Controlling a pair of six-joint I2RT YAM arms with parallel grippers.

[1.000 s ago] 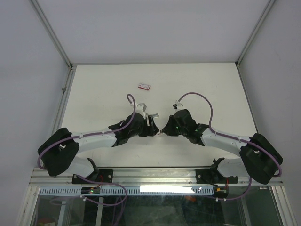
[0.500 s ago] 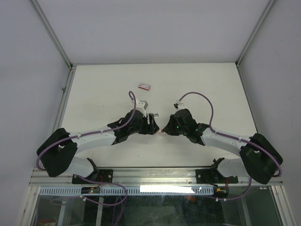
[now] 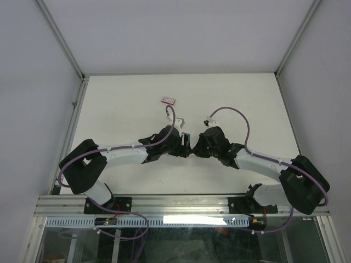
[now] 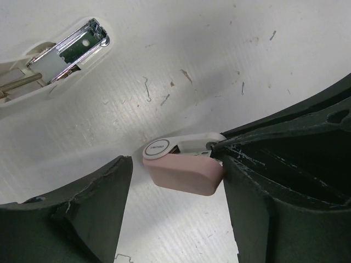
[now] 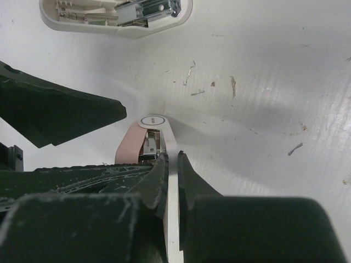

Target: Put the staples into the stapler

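Note:
The stapler lies in two parts. Its white body [image 4: 52,57] with the open metal channel [image 5: 147,10] lies flat on the table. A pink-and-white cover piece [image 4: 184,175] lies apart from it. My right gripper [image 5: 175,164] is shut on the thin white edge of that piece [image 5: 171,143]. My left gripper [image 4: 175,219] is open, its fingers [image 4: 93,213] standing either side of the pink end with a gap on the left. In the top view the two grippers, left [image 3: 185,147] and right [image 3: 194,149], meet at mid-table. The small red box [image 3: 168,99] of the staples lies far behind them; no staple strips show.
A few loose bent staples [image 4: 147,89] and scraps are scattered on the white table [image 3: 247,98]. Metal frame rails [image 3: 77,109] border the table left and right. The arms' bases [image 3: 109,205] stand at the near edge.
My left arm has reached to the right and forward, bringing its open jaws around the pink piece that the right gripper holds. The right arm has barely moved.

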